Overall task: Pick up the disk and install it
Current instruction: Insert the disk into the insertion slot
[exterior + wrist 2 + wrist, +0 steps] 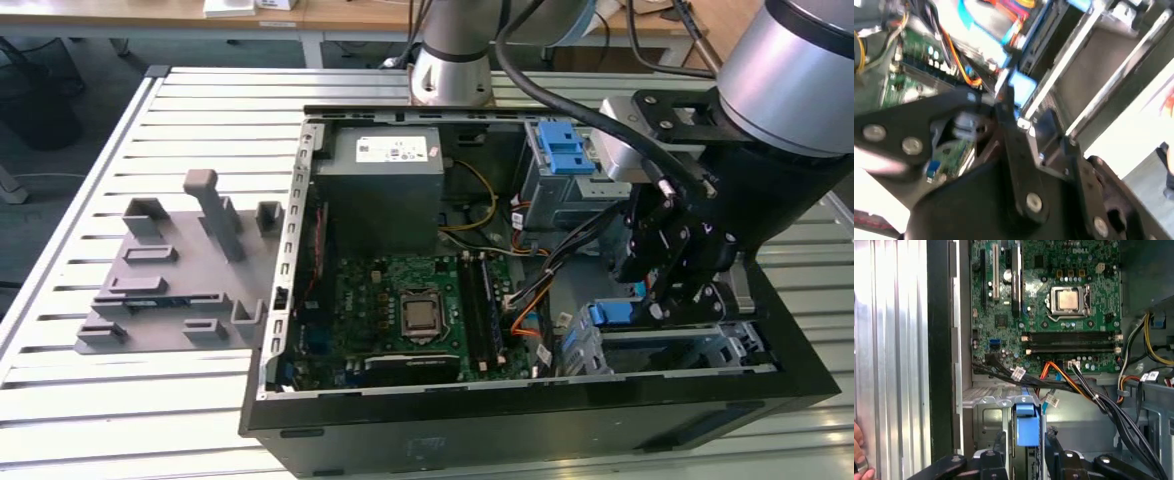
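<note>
The disk (615, 313) shows as a blue carrier edge standing upright in the metal drive bay (707, 345) at the case's front corner, on the exterior view's right. My gripper (667, 300) reaches down into the open computer case (534, 405) right over it. In the first wrist view the blue carrier (1027, 422) sits between my two black fingers (1002, 445), which stand open at its sides. The second wrist view shows the same blue end (1021, 86) at a fingertip. The drive's silver body is hidden.
A green motherboard (414, 305) fills the case floor, with a grey power-supply box (387, 165) and a blue-latched cage (567, 160) at the back. Black and orange cables (1074, 385) run close to the bay. A grey fixture (180, 270) lies on the slatted table. A person's hand (858, 452) shows at the table.
</note>
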`<state>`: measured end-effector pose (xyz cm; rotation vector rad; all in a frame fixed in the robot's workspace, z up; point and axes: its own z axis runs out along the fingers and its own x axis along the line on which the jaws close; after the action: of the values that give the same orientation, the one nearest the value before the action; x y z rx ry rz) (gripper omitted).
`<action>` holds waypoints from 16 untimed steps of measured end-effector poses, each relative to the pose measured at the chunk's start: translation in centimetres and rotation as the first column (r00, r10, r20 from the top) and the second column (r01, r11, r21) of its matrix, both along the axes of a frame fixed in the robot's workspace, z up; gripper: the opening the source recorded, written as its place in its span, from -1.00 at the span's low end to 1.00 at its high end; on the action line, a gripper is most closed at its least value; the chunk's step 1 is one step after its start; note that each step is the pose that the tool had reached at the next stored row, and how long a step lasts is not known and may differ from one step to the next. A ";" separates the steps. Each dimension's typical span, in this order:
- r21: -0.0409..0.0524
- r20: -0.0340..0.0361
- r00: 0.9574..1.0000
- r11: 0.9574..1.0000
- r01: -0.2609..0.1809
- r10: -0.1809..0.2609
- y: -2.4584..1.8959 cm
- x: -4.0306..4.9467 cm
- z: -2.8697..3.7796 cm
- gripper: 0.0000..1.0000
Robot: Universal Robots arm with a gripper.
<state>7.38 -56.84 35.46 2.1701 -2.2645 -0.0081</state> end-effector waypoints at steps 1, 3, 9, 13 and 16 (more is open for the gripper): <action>0.000 0.000 1.000 1.000 0.000 0.000 0.00 0.00 0.00 -0.12; 0.000 0.000 1.000 1.000 0.000 0.000 0.00 0.00 0.00 -0.12; 0.000 0.000 1.000 1.000 0.000 0.000 0.00 0.00 0.00 -0.51; 0.000 0.000 1.000 1.000 0.000 0.000 0.00 0.00 0.00 -0.79; 0.000 0.000 1.000 1.000 0.000 0.000 0.00 0.00 -0.01 -0.79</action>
<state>7.38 -56.84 35.45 2.1700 -2.2644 -0.0079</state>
